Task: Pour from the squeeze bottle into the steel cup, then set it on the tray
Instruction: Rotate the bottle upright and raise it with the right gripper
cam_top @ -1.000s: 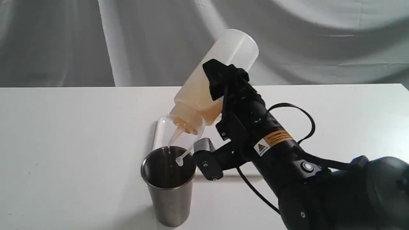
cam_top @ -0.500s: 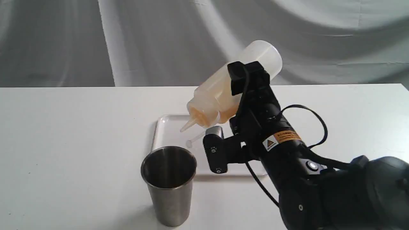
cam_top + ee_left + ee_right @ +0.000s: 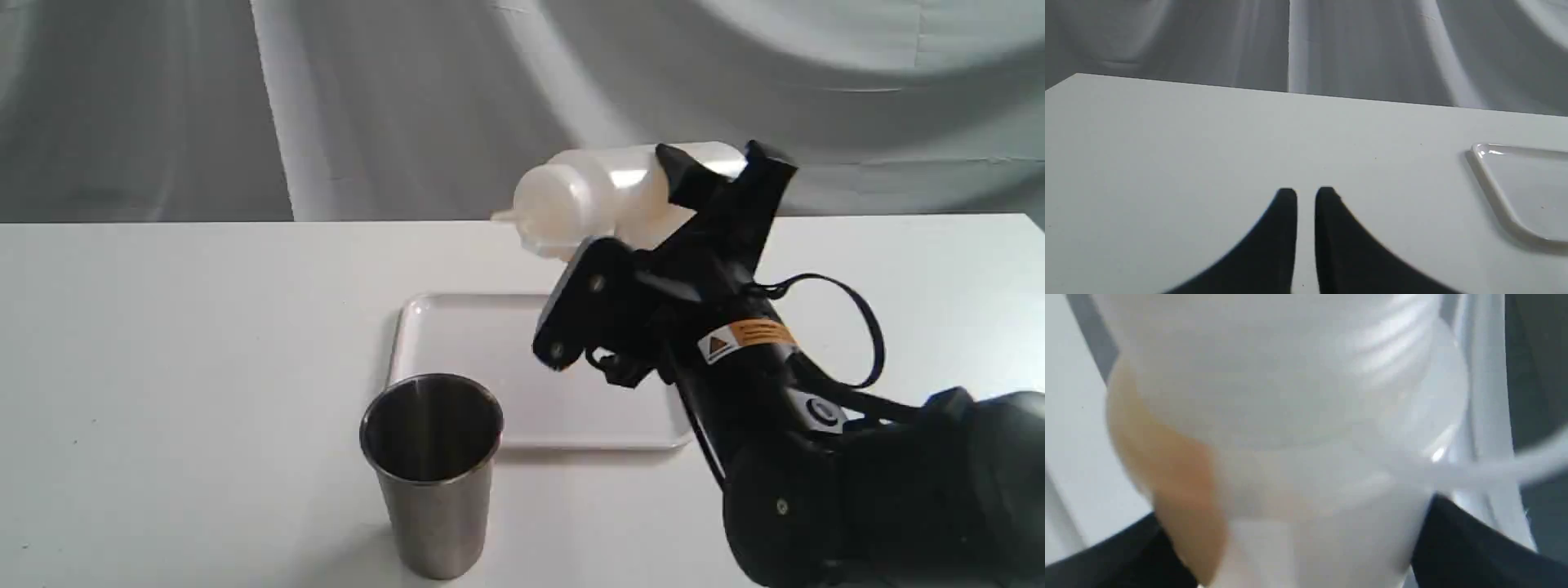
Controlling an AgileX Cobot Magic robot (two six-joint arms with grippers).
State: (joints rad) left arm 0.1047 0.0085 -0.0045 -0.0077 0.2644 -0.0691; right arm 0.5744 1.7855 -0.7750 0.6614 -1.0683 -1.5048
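Right gripper (image 3: 722, 170) fingers (image 3: 767, 175) clamp the squeeze bottle (image 3: 596, 196), near-horizontal above the tray (image 3: 457, 343), clear of the steel cup (image 3: 433, 474). Best: tip nozzle up, lower flat onto tray, then release. Left gripper (image 3: 1305, 196) nearly closed, empty, over the tabletop (image 3: 1167, 143).

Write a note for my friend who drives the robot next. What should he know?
Left gripper: empty, jaws nearly together, over the table.
Right gripper: shut on the squeeze bottle, held roughly level in the air.
Steel cup: upright on the table, in front of the tray.
Done: the pour, it seems; a second ago the nozzle was tipped over the cup.
To do: set the bottle on the tray.
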